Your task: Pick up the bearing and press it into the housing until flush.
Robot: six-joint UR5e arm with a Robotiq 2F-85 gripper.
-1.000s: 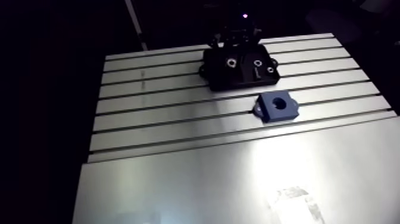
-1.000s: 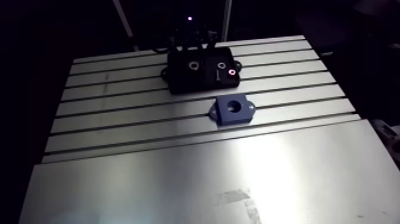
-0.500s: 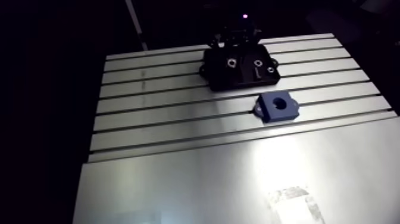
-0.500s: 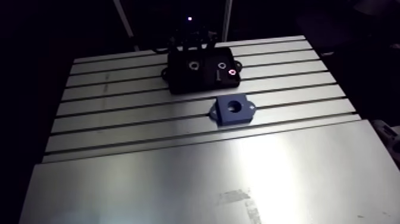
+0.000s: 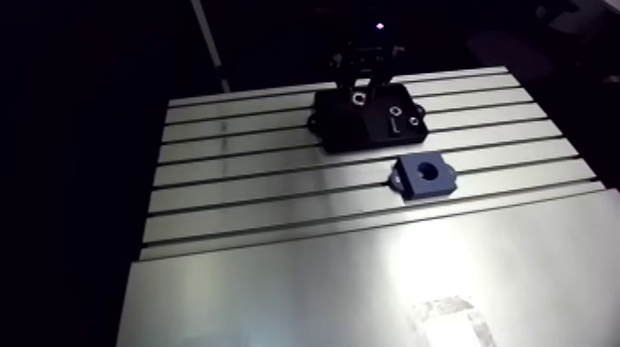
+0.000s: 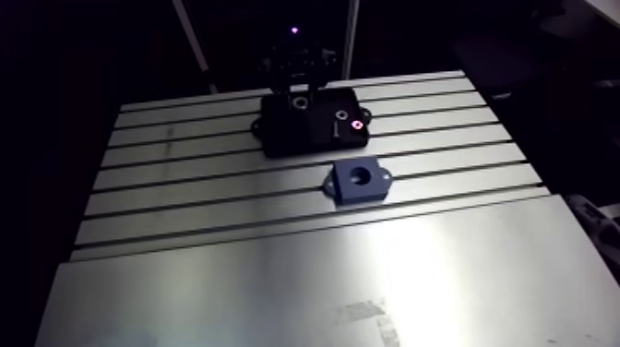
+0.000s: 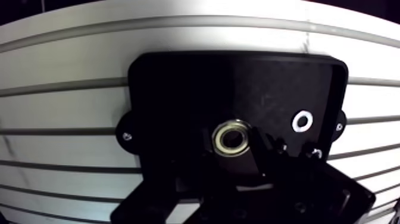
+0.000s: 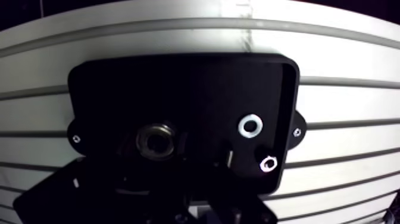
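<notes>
The slotted aluminium table fills most of the arm view, its grooves running across it. On its far side lies a black tray, flat on the slats, with small mounting ears on its two short sides. Nearer the camera and well apart from the tray sits the blue housing, a squarish block with its round bore facing up.

The gripper hangs over the far part of the tray. In the wrist view its fingers are dark against the dark tray. One finger shows just beside the bearing, and the other is hard to make out on the opposite side. The bearing, a metal ring with a dark centre, sits right between the jaws, which are clamped on it. It looks raised off the tray floor, hanging above the tray.

Beside the gripper, a white washer lies flat in the tray, with a smaller ring near it, toward the tray's corner.
</notes>
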